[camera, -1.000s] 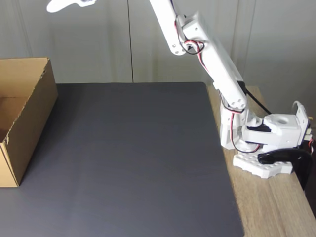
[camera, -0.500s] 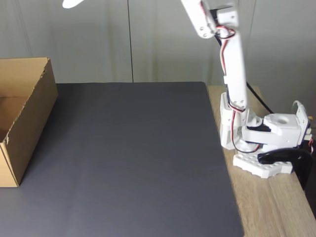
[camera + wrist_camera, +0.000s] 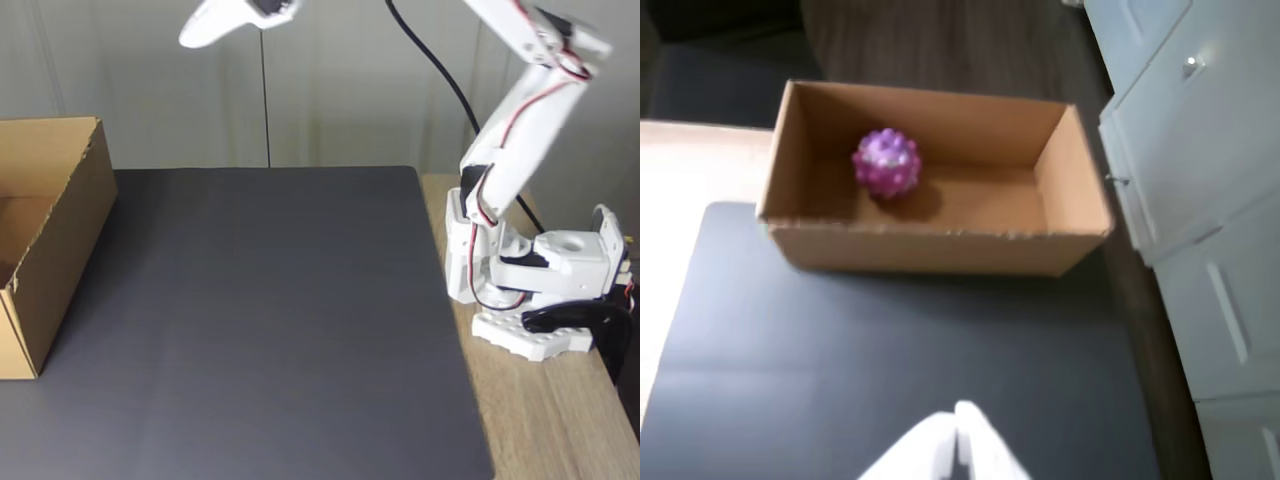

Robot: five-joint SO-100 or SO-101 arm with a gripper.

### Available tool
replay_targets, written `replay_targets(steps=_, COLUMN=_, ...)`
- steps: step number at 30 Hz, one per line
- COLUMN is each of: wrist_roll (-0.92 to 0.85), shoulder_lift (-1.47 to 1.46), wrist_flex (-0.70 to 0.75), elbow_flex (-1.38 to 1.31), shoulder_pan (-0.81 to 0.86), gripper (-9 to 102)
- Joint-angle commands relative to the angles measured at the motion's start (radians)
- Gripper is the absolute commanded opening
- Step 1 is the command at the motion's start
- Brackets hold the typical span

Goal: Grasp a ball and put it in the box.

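The pink-purple bumpy ball point(image 3: 886, 162) lies inside the brown cardboard box point(image 3: 1060, 190), near its left end in the wrist view. In the fixed view the box point(image 3: 60, 240) stands at the mat's left edge, and its inside is partly hidden from that side. My white gripper point(image 3: 958, 425) is shut with nothing in it, well back from the box over the dark mat. High at the top of the fixed view, the gripper point(image 3: 192, 37) points left, far above the table.
A black mat point(image 3: 270, 320) covers most of the wooden table point(image 3: 550, 420). The arm's base point(image 3: 530, 290) is clamped at the right edge. White cabinet doors point(image 3: 1200, 150) stand to the right of the box in the wrist view.
The arm has swung back toward its base; the gripper moved right along the top of the fixed view, away from the box.
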Motion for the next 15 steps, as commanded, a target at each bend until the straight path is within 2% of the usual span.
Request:
replay_targets(steps=1, wrist_roll=-0.020, shoulder_lift=0.121, wrist_flex=-0.077, elbow_flex=0.127, shoulder_pan=-0.006, gripper=0)
replay_targets(steps=15, wrist_roll=-0.035, shoulder_lift=0.457, wrist_flex=-0.204, elbow_flex=0.615, shoulder_pan=0.005, gripper=0)
